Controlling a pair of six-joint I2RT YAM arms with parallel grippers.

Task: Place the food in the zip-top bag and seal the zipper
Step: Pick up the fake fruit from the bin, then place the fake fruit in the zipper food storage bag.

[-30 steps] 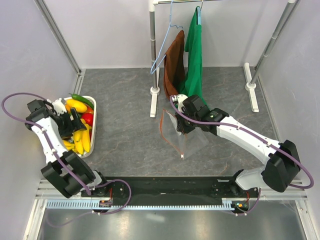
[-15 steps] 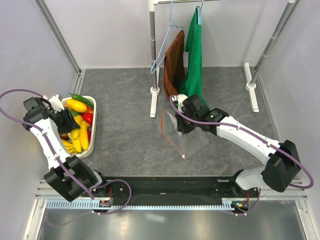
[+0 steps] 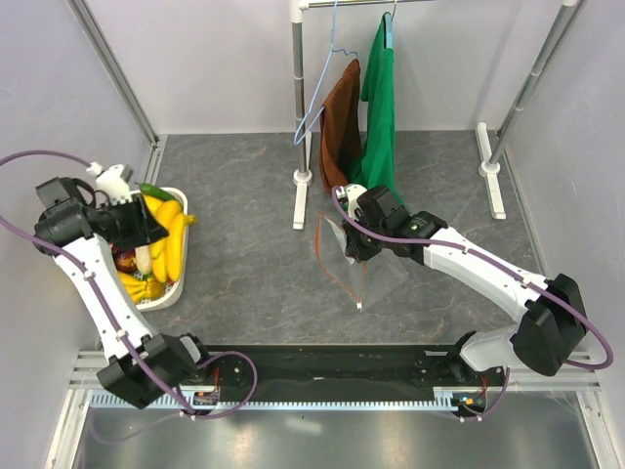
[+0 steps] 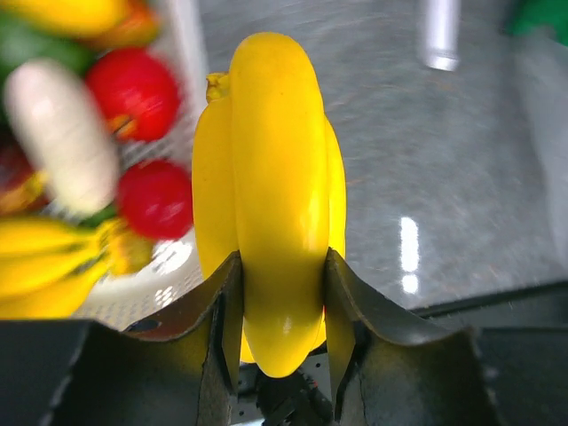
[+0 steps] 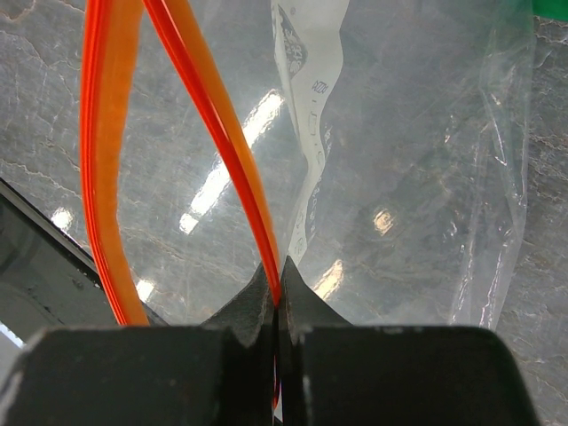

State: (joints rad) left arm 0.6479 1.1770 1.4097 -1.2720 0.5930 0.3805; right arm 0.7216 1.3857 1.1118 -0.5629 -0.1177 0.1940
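Left pincer (image 4: 280,297) half-closed round banana bunch (image 4: 280,177) over basket (image 3: 176,290): smooth hard plastic, light, probably slippery, mid-body hold suits. Right pincer (image 5: 280,284) pinched shut on zipper (image 5: 213,133) of limp zip-top bag (image 5: 408,177), mid-worktop (image 3: 244,274).

The overhead cam sits high above the near edge of the grey stone-look table (image 3: 254,283) and looks down over the whole thing, with the clear crinkly plastic zip-top bag (image 3: 376,269) roughly mid-frame. The right wrist cam peers along the right gripper (image 5: 280,277), jammed right up against that same bag, thin red-orange zipper strip (image 5: 209,124) filling the shot. The left wrist cam is way off left of the bag, nose-close on the yellow plastic banana bunch (image 4: 280,177) in the left gripper (image 4: 280,266), which the overhead catches too, just tiny.
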